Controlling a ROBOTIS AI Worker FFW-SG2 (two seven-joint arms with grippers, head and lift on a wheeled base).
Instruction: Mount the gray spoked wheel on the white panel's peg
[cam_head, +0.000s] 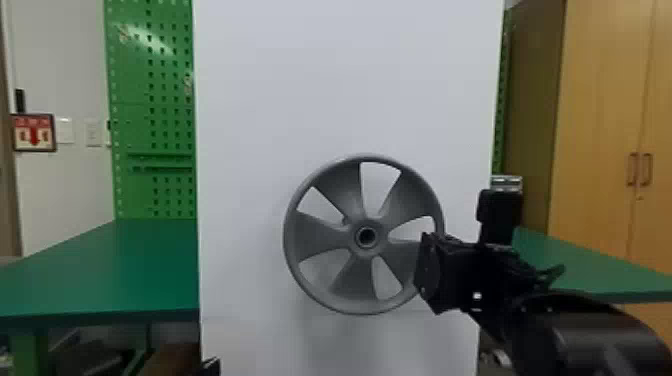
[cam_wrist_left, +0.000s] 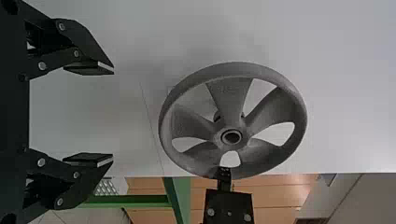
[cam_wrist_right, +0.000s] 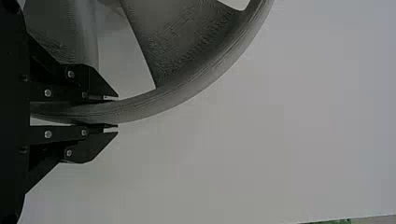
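In the head view, my right gripper (cam_head: 429, 272) is at the right rim of the gray spoked wheel (cam_head: 345, 280), which stands upright in front of the white panel (cam_head: 250, 125). The right wrist view has the wheel's rim (cam_wrist_right: 140, 108) pinched between the fingers of my right gripper (cam_wrist_right: 112, 112). My left gripper (cam_wrist_left: 112, 116) is open with nothing between its fingers, apart from the wheel (cam_wrist_left: 231, 98) in the left wrist view. Behind the wheel's hub, part of a dark peg (cam_wrist_left: 217, 116) shows through the spokes; whether it touches the hub I cannot tell.
Green table surfaces flank the panel at left (cam_head: 100, 270) and right (cam_head: 575, 265). A green pegboard (cam_head: 150, 110) stands behind at the left, a wooden cabinet (cam_head: 595, 150) at the right.
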